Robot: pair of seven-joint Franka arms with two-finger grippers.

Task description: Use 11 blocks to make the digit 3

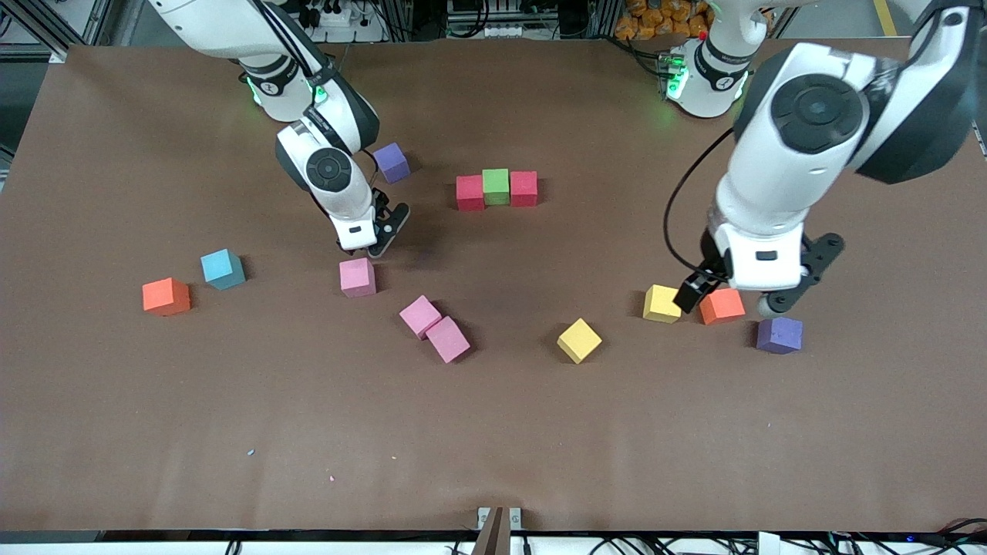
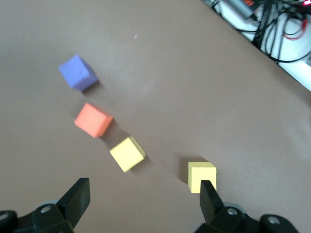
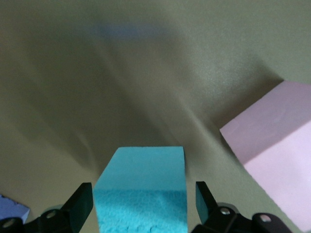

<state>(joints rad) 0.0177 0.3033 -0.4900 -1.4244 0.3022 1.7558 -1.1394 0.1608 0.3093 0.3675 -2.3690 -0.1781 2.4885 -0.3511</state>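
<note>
My right gripper (image 1: pixel 375 243) is low at the table beside a pink block (image 1: pixel 357 277), open. Its fingers straddle a light blue block (image 3: pixel 143 174), with a thin gap on at least one side; the pink block (image 3: pixel 277 145) lies close by. The hand hides that blue block in the front view. A red (image 1: pixel 469 192), green (image 1: pixel 496 186) and red block (image 1: pixel 523 188) form a row mid-table. My left gripper (image 1: pixel 746 296) hangs open and empty over an orange block (image 1: pixel 722 305). In the left wrist view the left gripper (image 2: pixel 144 190) faces two yellow blocks (image 2: pixel 127 154) (image 2: pixel 201 175).
Loose blocks: another light blue (image 1: pixel 222 268) and an orange (image 1: pixel 166 296) toward the right arm's end, a purple (image 1: pixel 392 162) by the right arm, two touching pinks (image 1: pixel 434 327), yellows (image 1: pixel 579 340) (image 1: pixel 661 303), and a purple (image 1: pixel 779 334) toward the left arm's end.
</note>
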